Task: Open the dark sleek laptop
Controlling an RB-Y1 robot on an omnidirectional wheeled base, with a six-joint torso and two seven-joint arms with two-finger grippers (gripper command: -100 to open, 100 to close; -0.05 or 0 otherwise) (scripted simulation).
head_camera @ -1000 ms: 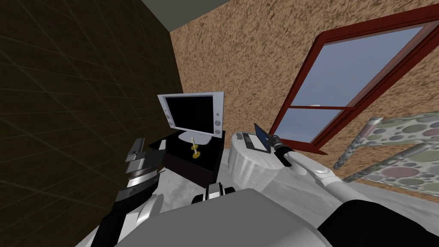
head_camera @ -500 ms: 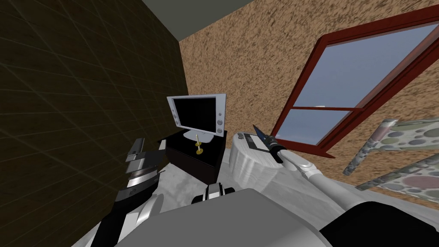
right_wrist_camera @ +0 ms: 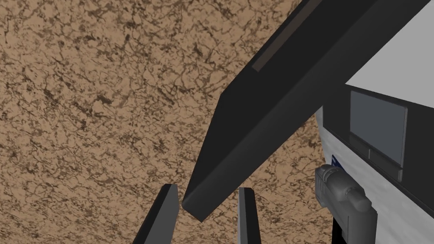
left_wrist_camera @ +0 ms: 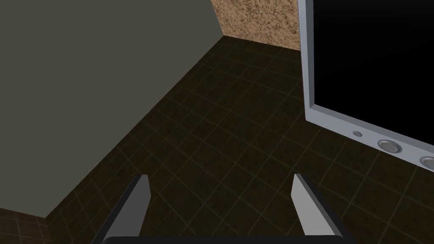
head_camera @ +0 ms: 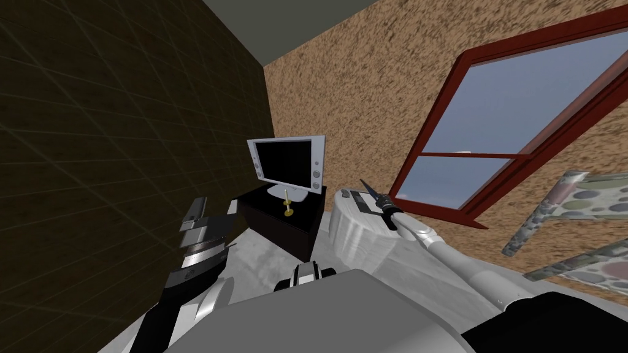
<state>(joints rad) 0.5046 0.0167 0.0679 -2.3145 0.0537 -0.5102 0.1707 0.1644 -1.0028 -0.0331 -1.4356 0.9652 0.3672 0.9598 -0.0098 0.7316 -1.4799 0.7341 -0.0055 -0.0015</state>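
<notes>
Right gripper (right_wrist_camera: 210, 189) is clamped on the lid (right_wrist_camera: 275, 101) of the laptop (head_camera: 362, 201). Its two fingers (right_wrist_camera: 164, 212) stand close together, with one free corner of the lid pinched between them. I see the lid lifted well off the base and steeply tilted, so the touchpad (right_wrist_camera: 377, 127) lies uncovered.

The laptop sits on the white round table (head_camera: 354, 239), near the table's far rim. My right arm (head_camera: 441, 248) reaches out almost straight from the shoulder. Its forearm runs low across the table and the dark wrist is in line with it, so the gripper meets the lid from the table's near side. A small grey gadget (right_wrist_camera: 344, 192) rests on the table just beside the laptop's front edge, near the gripper.

Left gripper (left_wrist_camera: 220, 199) has its fingers wide apart and holds nothing. My left arm (head_camera: 184, 276) is bent with the forearm raised. It is well apart from the table, with the dark cabinet (head_camera: 288, 230) between them. That cabinet stands just beside the table and carries a monitor (left_wrist_camera: 373, 63) and a small gold candlestick (head_camera: 287, 208). The left gripper points at the dark tiled wall (left_wrist_camera: 237, 140) next to the monitor's frame.
</notes>
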